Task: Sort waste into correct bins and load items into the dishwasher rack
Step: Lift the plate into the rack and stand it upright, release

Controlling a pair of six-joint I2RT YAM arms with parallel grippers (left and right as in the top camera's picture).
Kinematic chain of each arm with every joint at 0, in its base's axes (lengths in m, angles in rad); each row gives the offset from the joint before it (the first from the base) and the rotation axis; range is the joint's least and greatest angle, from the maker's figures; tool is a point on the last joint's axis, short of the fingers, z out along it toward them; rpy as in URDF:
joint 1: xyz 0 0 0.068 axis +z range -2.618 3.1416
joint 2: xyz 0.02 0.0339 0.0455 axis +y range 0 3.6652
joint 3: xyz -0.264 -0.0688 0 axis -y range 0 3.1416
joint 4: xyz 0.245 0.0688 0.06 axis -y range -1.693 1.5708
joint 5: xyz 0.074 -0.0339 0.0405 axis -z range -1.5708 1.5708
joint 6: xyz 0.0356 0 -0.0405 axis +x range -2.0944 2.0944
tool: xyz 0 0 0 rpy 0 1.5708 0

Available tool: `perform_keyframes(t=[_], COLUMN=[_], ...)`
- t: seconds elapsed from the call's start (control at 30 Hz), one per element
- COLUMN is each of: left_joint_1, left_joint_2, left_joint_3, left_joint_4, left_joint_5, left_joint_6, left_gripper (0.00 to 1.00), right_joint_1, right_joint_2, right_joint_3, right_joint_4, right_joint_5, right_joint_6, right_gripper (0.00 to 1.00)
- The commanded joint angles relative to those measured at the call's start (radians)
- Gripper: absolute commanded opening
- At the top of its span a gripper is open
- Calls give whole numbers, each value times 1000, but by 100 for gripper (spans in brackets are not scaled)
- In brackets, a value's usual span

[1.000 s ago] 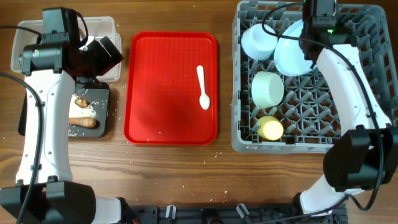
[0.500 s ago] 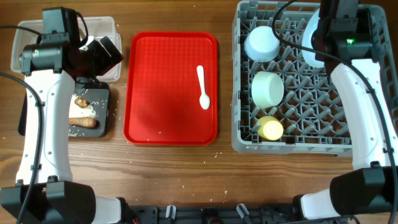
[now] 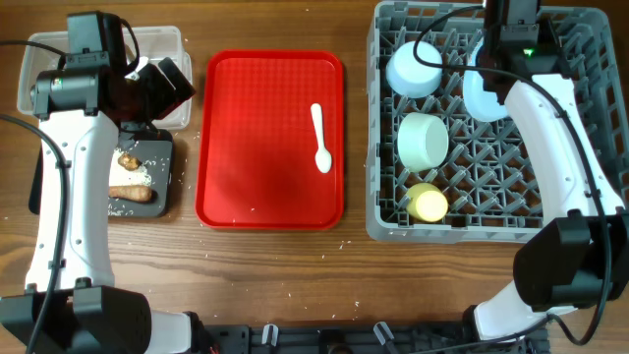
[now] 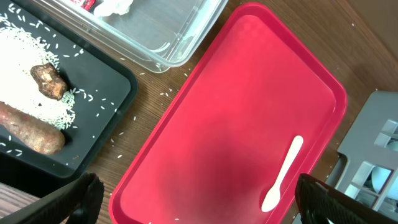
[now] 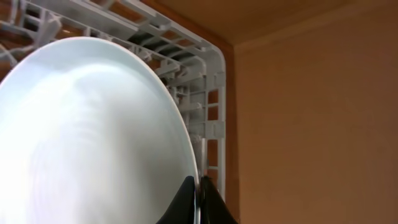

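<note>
Right claw (image 5: 198, 200) is clenched on the rim of the plate (image 5: 93, 137), fingers pinching the edge. The plate stands close to upright over the far-right part of the rack (image 3: 373, 177), just right of the blue bowl (image 3: 413, 69). Can't tell if its lower edge rests on the pegs. Also in the rack are the white bowl (image 3: 423, 141) mid-left and the cup (image 3: 428, 204) near-left, both apart from the plate.

Left claw (image 4: 199, 196) is released, jaws wide with nothing between them. It hangs over the left side, above where the tub (image 4: 168, 31) meets the black tray (image 4: 93, 124).

Spoon (image 4: 283, 174) lies flat on the right half of the red tray (image 3: 265, 147), bowl end toward the near side and touching nothing else. The red tray sits on the surface (image 3: 295, 285) between the 2 bins and the rack.

The tub is far-left, with the wrapper (image 4: 84, 2) and napkin (image 4: 115, 6) inside, only partly in the wrist view. The black tray sits just on the near side of the tub. It holds the sausage (image 4: 31, 134) at the near end, the lump (image 4: 48, 81) beyond it, and a patch of rice (image 4: 25, 56) around both. A few grains are scattered on the surface between the black tray and the red tray.
</note>
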Motion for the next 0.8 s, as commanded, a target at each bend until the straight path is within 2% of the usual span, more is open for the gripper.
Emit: perform_keyframes(t=[0.0, 0.2, 0.3, 0.33, 0.5, 0.53, 0.6, 0.67, 0.73, 0.77], left_joint_1=[3, 3, 3, 3, 3, 3, 4, 3, 3, 3], left_joint_2=[2, 2, 2, 2, 2, 2, 2, 2, 2, 2], left_joint_3=[3, 3, 3, 3, 3, 3, 3, 3, 3, 3], left_joint_4=[-1, -1, -1, -1, -1, 0, 0, -1, -1, -1], left_joint_5=[4, 5, 4, 4, 4, 5, 5, 4, 5, 4], left_joint_6=[-2, -2, -2, -2, -2, -2, -2, -2, -2, -2], left_gripper=[100, 100, 100, 100, 100, 100, 100, 100, 100, 100], right_joint_1=[4, 4, 4, 4, 4, 4, 4, 4, 6, 14], right_joint_2=[14, 14, 8, -3, -174, -206, -261, -289, -274, -261], right_joint_3=[2, 2, 3, 4, 5, 5, 5, 5, 5, 5], right_joint_4=[3, 2, 2, -2, -19, -19, -21, -27, -13, -12], right_joint_5=[-72, -114, -155, -180, -488, -561, -802, -1084, -1272, -1295], right_joint_6=[-5, 28, 127, 173, 242, 259, 368, 550, 675, 698], right_gripper=[6, 35, 62, 68, 87, 98, 100, 100, 100, 100])
